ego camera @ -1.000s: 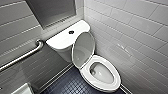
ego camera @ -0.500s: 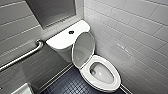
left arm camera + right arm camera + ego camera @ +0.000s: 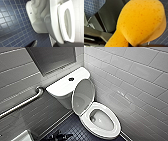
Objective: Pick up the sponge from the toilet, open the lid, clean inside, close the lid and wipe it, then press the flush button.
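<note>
**Toilet point(image 3: 100, 122):** white, set in a corner of pale tiled wall point(image 3: 130, 79). All positions below are given relative to it.

**Lid point(image 3: 83, 95):** raised, standing nearly upright at the tank end of the bowl with its back toward the tank front. The seat ring lies flat on the bowl and the bowl is open.

**Flush button point(image 3: 71, 79):** small and dark, in the middle of the tank top.

**Sponge point(image 3: 140, 22):** orange, off the toilet and carried by the right arm. It sits very close to the wrist camera, one rounded end broad across the view and the narrowed waist running toward the tool. Blue floor tiles show behind it. How far it is from the bowl cannot be told.

**Right tool point(image 3: 131, 44):** clenched on the sponge near its waist, though the fingers are largely hidden by the foam.

**Left tool point(image 3: 50, 45):** low beside the bowl's outer flank, near the floor; only dark edges are visible, but it is released.

**Surroundings:** a metal grab bar point(image 3: 25, 102) is fixed to the wall beside the tank. Dark blue mosaic floor point(image 3: 11, 25) runs up to the toilet's base.
</note>
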Tool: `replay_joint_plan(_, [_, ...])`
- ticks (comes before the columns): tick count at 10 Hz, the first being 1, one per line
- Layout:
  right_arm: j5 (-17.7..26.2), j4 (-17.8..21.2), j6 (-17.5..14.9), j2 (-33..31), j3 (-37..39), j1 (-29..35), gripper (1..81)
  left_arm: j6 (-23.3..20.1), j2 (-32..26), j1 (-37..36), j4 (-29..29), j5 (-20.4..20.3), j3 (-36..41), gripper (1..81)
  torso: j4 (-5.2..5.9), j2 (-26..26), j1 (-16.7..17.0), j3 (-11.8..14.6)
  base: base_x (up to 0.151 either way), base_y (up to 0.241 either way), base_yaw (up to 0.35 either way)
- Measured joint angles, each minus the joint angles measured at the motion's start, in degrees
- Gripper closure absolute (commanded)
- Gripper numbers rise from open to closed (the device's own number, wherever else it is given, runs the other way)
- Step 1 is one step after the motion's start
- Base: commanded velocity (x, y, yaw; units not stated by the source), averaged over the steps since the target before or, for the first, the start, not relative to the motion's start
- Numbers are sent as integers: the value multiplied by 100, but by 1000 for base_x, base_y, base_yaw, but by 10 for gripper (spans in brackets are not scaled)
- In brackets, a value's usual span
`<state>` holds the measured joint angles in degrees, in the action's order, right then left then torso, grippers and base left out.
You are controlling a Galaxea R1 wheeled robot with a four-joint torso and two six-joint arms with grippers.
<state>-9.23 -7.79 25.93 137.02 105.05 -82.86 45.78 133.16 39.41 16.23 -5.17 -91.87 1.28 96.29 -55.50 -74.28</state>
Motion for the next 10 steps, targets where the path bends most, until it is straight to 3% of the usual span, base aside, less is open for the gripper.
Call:
replay_joint_plan(5, [0,0,4,0,40,-18,811,1442,0,-979,0,7,-356,10,0,-2,0,0,0,0,0])
replay_joint_plan(10, [-2,0,4,77,112,-18,811,2183,-33,-1814,0,29,-603,10,0,-4,0,0,0,0,0])
